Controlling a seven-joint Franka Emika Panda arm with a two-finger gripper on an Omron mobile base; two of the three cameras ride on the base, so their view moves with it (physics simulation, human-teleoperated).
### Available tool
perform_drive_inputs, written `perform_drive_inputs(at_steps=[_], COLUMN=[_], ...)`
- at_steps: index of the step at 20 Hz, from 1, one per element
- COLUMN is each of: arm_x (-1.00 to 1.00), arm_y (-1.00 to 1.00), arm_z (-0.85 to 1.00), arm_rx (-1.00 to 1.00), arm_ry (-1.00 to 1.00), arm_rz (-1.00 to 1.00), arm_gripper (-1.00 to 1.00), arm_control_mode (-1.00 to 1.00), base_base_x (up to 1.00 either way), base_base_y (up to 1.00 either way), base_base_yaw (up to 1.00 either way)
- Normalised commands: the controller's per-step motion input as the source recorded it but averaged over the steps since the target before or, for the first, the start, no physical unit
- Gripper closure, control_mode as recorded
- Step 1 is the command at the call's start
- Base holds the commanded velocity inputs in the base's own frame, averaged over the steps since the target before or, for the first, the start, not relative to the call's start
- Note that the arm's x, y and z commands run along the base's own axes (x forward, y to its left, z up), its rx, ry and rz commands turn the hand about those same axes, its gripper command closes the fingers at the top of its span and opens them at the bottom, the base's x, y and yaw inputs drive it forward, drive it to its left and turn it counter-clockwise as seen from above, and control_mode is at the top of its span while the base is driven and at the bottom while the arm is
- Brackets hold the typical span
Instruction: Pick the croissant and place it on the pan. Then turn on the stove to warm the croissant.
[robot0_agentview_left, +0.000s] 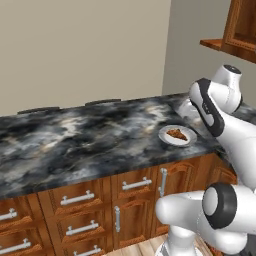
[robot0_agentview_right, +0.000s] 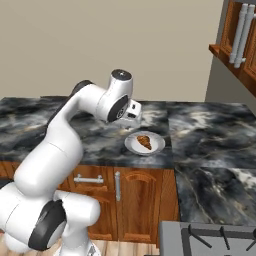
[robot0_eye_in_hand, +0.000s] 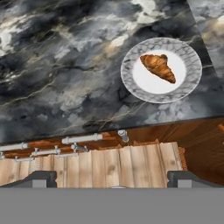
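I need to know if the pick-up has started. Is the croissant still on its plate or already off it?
On the plate. The croissant lies within the rim of the white plate on the counter, and the open gripper holds nothing.

Kitchen — marble counter (robot0_agentview_left: 75, 135), wooden drawers (robot0_agentview_left: 77, 200), stove (robot0_agentview_right: 210, 240) corner

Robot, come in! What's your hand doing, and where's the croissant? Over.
Hand open, holding nothing, above the counter. Croissant lies on the plate, untouched. Nothing in the way. Stove corner at lower right of right base view.
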Motion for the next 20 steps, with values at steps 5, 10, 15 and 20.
perform_drive_inputs(at_steps=[5,10,15,20], arm_x=[0.23,0.25,0.22,0.25], arm_y=[-0.20,-0.14,-0.11,-0.02], arm_z=[-0.34,-0.33,-0.31,-0.28], arm_rx=[0.00,0.00,-0.02,-0.05], arm_ry=[0.08,0.02,0.00,0.00], arm_rz=[0.00,0.04,0.09,0.11], arm_gripper=[-1.00,-1.00,-1.00,-1.00], arm_control_mode=[-1.00,-1.00,-1.00,-1.00], base_base_x=[0.00,0.00,0.00,0.00], base_base_y=[0.00,0.00,0.00,0.00], base_base_yaw=[0.00,0.00,0.00,0.00])
